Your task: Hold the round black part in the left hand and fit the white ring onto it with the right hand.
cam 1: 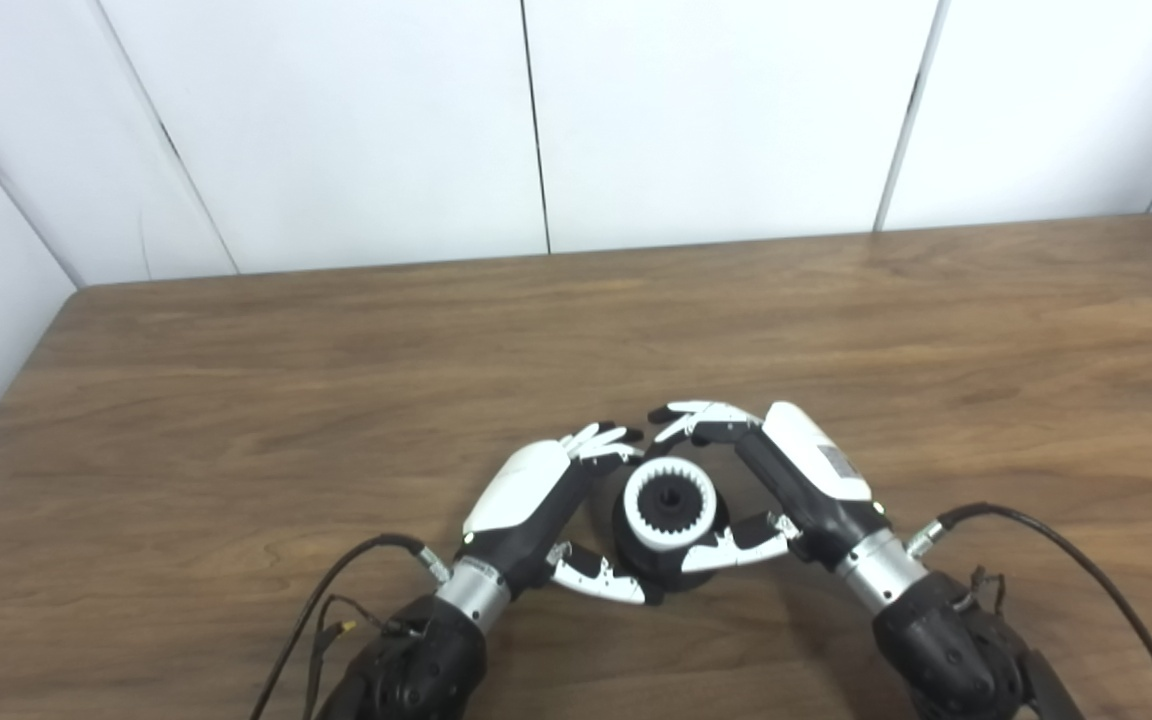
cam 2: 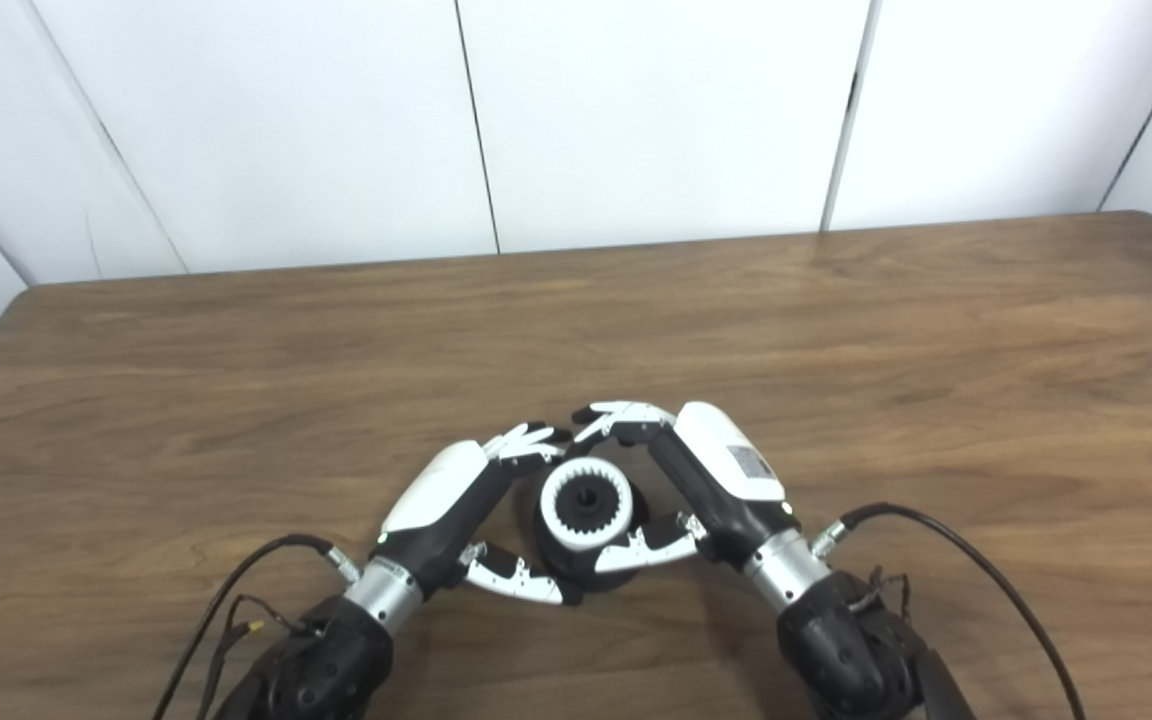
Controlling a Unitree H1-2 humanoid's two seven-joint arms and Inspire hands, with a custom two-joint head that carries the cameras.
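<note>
Item: round black part [cam 1: 658, 560], standing on the wooden table [cam 1: 236, 400] near its near edge, at centre. We see the white ring [cam 1: 673, 503], toothed inside, seated on top of it. Left hand [cam 1: 536, 500] cups the part from the left; right hand [cam 1: 786, 480] curls around ring and part from the right, thumb against the near side.

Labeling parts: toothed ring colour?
White ring, seated on the round black part; clearest in left eye view.
</note>
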